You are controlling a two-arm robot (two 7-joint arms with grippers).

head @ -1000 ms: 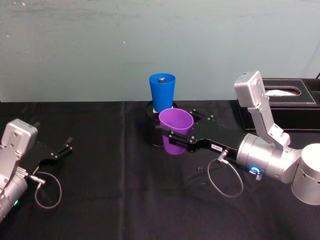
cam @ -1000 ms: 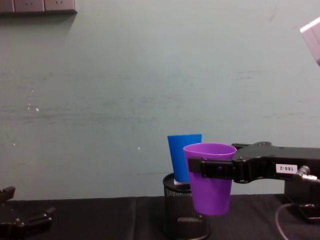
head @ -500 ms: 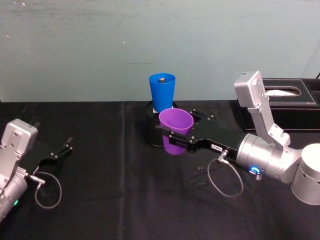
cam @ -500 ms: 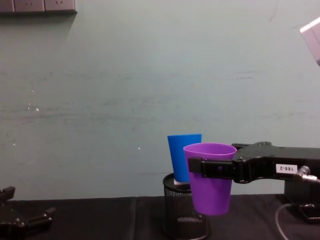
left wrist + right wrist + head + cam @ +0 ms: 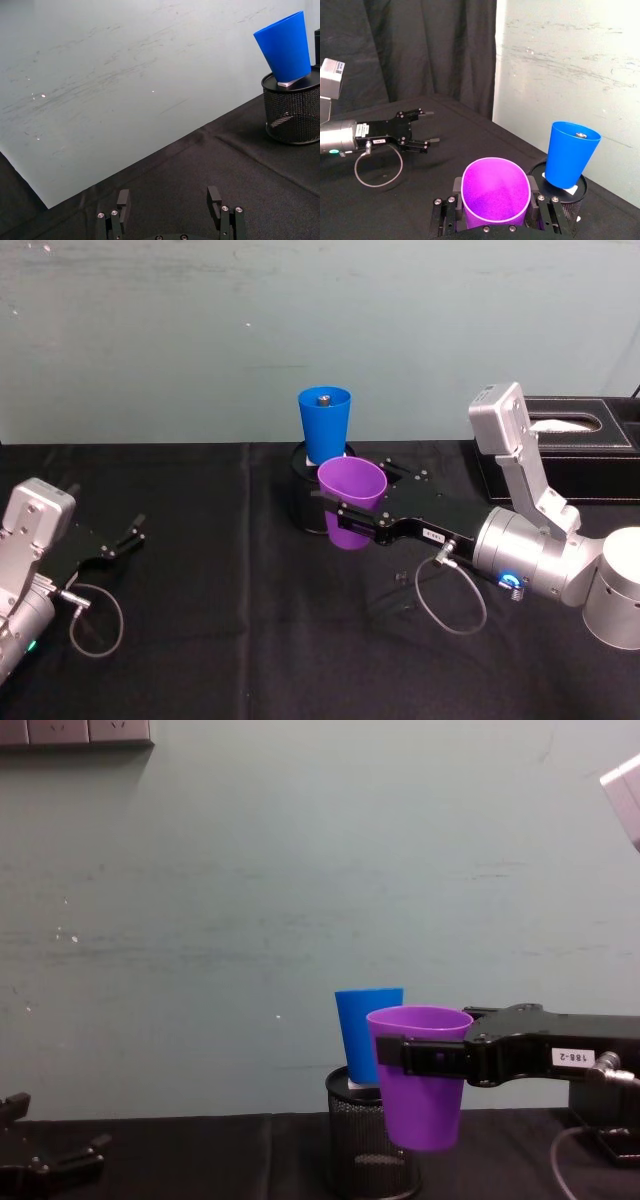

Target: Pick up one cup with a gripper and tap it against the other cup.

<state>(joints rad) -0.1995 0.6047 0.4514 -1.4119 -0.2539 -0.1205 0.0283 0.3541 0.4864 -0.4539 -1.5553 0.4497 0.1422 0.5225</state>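
The right gripper [image 5: 350,514] clamps the lifted purple tumbler [image 5: 352,483] just before the blue tumbler [image 5: 324,430]; the left gripper [image 5: 132,532] rests, jaws spread.

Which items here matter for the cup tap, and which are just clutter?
In the job: purple cup, gripped by the right claw; blue cup.
Lying about: mesh pen holder under the blue cup; tissue box; left claw, open, idle at left.

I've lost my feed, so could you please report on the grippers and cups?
Right gripper shut on purple cup, held aloft. Left gripper open, parked far left. Blue cup upright atop mesh pen holder, just behind; nothing between.
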